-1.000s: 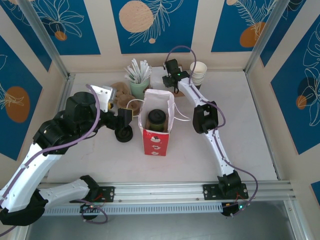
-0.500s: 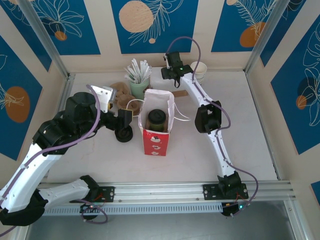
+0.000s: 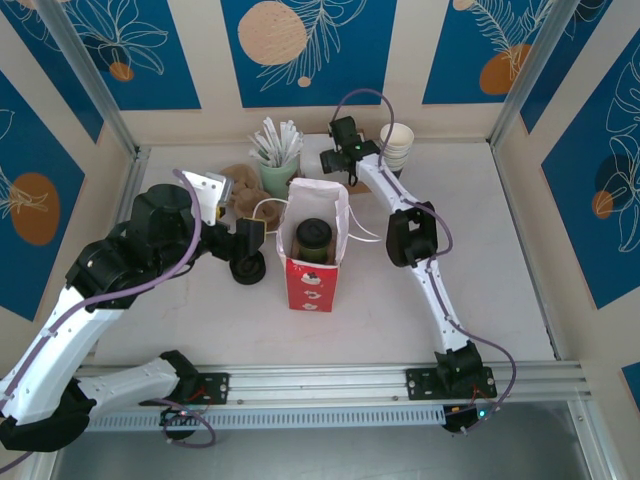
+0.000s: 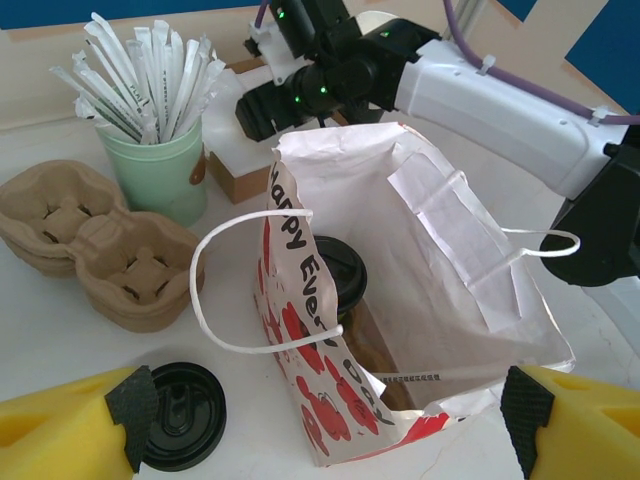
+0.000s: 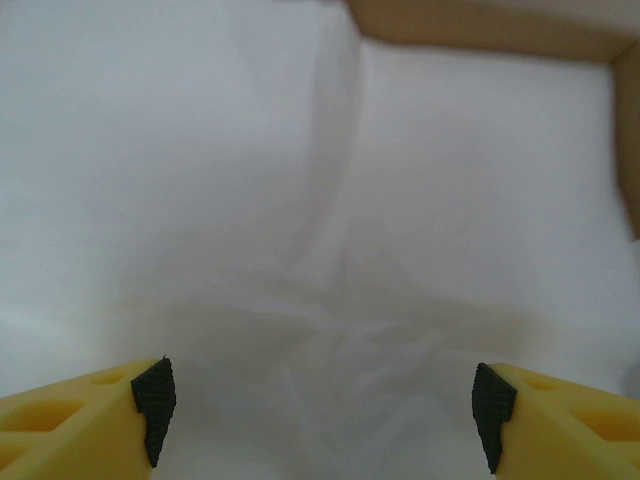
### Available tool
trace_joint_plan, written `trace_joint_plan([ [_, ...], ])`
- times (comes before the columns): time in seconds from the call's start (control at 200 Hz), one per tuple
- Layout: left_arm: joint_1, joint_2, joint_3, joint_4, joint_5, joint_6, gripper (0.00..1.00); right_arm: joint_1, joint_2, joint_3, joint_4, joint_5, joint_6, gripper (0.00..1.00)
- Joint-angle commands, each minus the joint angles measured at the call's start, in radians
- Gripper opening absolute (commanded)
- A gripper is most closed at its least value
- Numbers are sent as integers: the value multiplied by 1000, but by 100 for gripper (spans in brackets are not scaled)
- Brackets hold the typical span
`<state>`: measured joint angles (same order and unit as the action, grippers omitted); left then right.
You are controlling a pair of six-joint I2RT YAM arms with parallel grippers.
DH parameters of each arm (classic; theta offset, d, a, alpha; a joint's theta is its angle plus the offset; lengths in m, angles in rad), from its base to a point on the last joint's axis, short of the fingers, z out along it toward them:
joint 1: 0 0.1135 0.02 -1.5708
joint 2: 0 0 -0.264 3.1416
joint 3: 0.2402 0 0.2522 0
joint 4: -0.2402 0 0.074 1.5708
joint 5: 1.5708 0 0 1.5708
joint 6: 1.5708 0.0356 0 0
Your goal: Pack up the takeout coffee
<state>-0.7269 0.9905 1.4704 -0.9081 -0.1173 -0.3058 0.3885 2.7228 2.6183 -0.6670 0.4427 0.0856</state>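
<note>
The takeout coffee (image 3: 314, 237) stands upright inside the open red-and-white paper bag (image 3: 310, 280) in the middle of the table. Its black lid (image 4: 341, 276) shows over the bag's rim (image 4: 300, 300). My left gripper (image 4: 330, 430) is open, its yellow fingers wide apart at the bag's near side with nothing between them; from above it sits just left of the bag (image 3: 249, 240). My right gripper (image 3: 338, 165) hovers at the back of the table, open (image 5: 320, 400) over a box of white napkins (image 5: 300, 200), with nothing between its fingers.
A pale green cup of white sticks (image 3: 277, 160) and stacked cardboard cup carriers (image 4: 100, 245) stand back left. A loose black lid (image 4: 185, 415) lies left of the bag. A stack of white cups (image 3: 397, 147) is at the back right. The bag's string handles (image 4: 220, 300) stick out sideways.
The right gripper has opened wide and shifted a little over the napkin box at the back. The left arm, bag and cup have not moved.
</note>
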Motion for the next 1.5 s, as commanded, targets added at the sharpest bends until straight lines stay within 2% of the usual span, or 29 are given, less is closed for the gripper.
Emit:
trace_joint_plan([
  [0.0,-3,0,-9,-22,-15,8,90,-4,19,19,-25,10,16,81],
  [0.16,-2,2,-6,-22,-12,7,90,-14,26,10,-33,-1,39,79],
  [0.395,-2,6,4,-32,-18,11,90,-23,20,34,-60,-17,47,52],
  [0.665,-3,0,-21,-29,-15,3,90,-21,-42,38,-51,-39,52,32],
  [0.815,-3,-4,-21,-29,-19,4,91,-16,-84,41,-43,-44,48,16],
  [1.015,-3,-7,-21,-32,-22,8,91,-4,-144,70,-55,-20,34,14],
  [1.245,-3,-20,-43,-15,-31,13,92,17,-297,83,-113,7,54,1],
  [1.345,-3,-20,-77,-5,-91,23,94,30,-389,82,-160,5,100,0],
  [1.495,-2,-17,-130,3,-175,-1,99,62,-542,68,-260,-73,183,0],
])
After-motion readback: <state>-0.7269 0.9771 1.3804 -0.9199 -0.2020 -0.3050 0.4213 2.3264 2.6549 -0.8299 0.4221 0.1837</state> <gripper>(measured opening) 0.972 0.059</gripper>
